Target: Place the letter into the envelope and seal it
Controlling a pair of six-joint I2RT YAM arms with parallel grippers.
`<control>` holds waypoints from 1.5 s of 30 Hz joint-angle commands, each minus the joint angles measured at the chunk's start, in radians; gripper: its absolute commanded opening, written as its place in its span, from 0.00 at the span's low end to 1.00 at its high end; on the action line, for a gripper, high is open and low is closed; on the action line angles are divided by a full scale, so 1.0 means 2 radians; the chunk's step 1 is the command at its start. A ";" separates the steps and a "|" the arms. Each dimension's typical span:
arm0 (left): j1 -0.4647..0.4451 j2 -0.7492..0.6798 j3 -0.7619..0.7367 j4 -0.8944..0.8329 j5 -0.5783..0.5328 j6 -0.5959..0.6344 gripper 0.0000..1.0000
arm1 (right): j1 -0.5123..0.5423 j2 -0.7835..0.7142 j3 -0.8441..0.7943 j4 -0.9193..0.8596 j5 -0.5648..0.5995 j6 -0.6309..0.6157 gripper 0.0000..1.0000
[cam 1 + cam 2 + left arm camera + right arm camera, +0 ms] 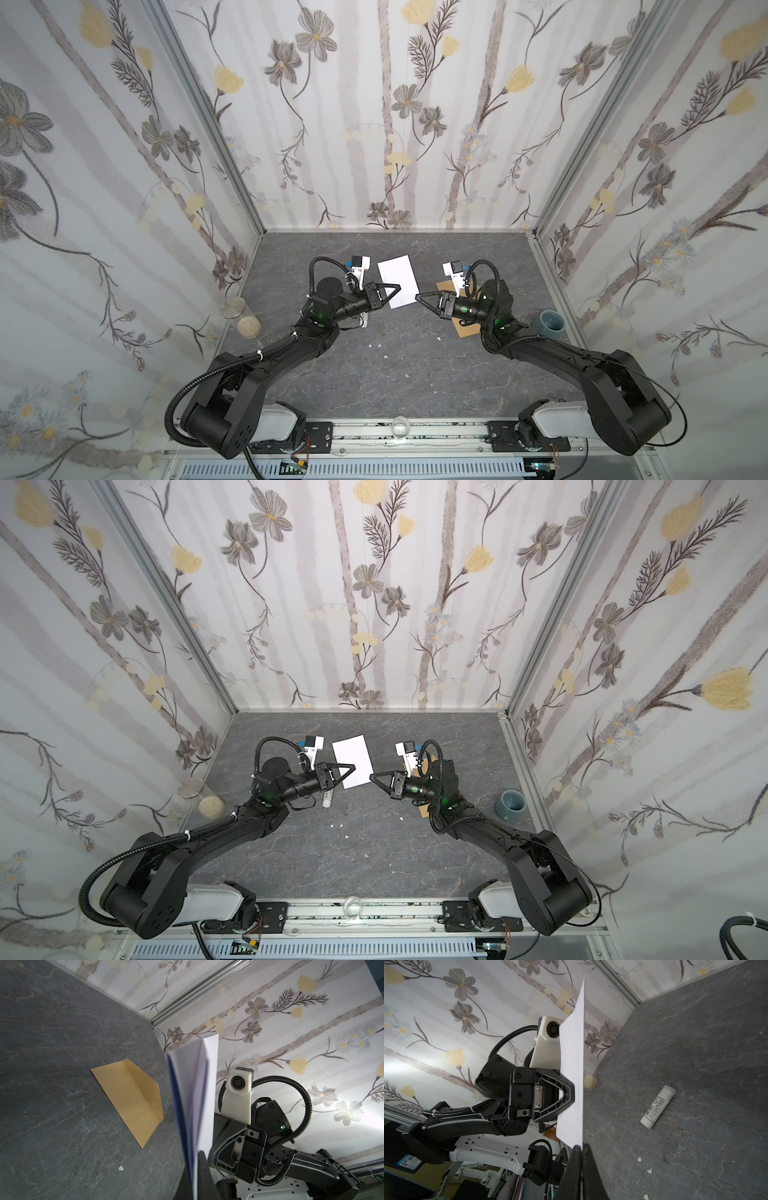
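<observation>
1. Pinching one edge of the letter [398,278], the left gripper [399,287] is closing its fingers tight on the paper.
2. The right gripper [417,296] is clamping the opposite corner, fingers closed on the sheet.
3. The folded letter is hanging between both sets of fingertips, raised off the table [395,365], white side outward.
4. The envelope [128,1097] is lying flat below and behind the right fingers, flap spread out.
5. A glue stick [658,1109] is lying on the table under the left fingers.
</observation>
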 commanded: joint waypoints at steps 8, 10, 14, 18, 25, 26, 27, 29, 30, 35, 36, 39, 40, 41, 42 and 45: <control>0.000 0.012 -0.039 0.020 -0.032 -0.008 0.00 | -0.030 -0.052 -0.012 -0.112 0.087 -0.058 0.39; -0.005 0.015 -0.047 0.018 -0.037 -0.008 0.00 | -0.041 -0.067 -0.017 -0.136 0.108 -0.069 0.41; -0.019 0.015 -0.051 -0.017 -0.055 0.006 0.00 | -0.063 -0.083 -0.025 -0.156 0.118 -0.073 0.42; -0.039 0.012 -0.038 -0.105 -0.097 0.045 0.00 | -0.071 -0.093 -0.021 -0.174 0.122 -0.080 0.42; -0.063 0.031 -0.007 -0.224 -0.145 0.093 0.00 | -0.072 -0.094 -0.021 -0.172 0.131 -0.082 0.44; -0.065 0.033 -0.006 -0.225 -0.144 0.093 0.00 | -0.072 -0.092 -0.020 -0.172 0.129 -0.082 0.44; -0.067 0.037 -0.007 -0.226 -0.144 0.092 0.00 | -0.072 -0.091 -0.020 -0.171 0.129 -0.081 0.44; -0.071 0.042 -0.006 -0.227 -0.145 0.091 0.00 | -0.072 -0.089 -0.022 -0.166 0.128 -0.079 0.44; -0.073 0.045 -0.005 -0.228 -0.146 0.092 0.00 | -0.072 -0.089 -0.022 -0.164 0.127 -0.078 0.44; -0.081 0.075 0.004 -0.235 -0.146 0.095 0.00 | -0.072 -0.082 -0.025 -0.158 0.127 -0.079 0.44; -0.082 0.081 0.005 -0.236 -0.145 0.096 0.00 | -0.072 -0.080 -0.025 -0.157 0.126 -0.079 0.44; -0.087 0.098 0.012 -0.240 -0.146 0.099 0.00 | -0.072 -0.073 -0.025 -0.154 0.123 -0.080 0.45; -0.088 0.103 0.014 -0.243 -0.148 0.100 0.00 | -0.072 -0.070 -0.025 -0.153 0.123 -0.082 0.45; -0.089 0.107 0.017 -0.248 -0.151 0.101 0.00 | -0.072 -0.067 -0.023 -0.153 0.122 -0.084 0.45; -0.090 0.112 0.020 -0.255 -0.155 0.103 0.00 | -0.072 -0.062 -0.021 -0.152 0.122 -0.084 0.45; -0.091 0.121 0.035 -0.295 -0.180 0.112 0.00 | -0.074 -0.048 -0.010 -0.153 0.115 -0.086 0.45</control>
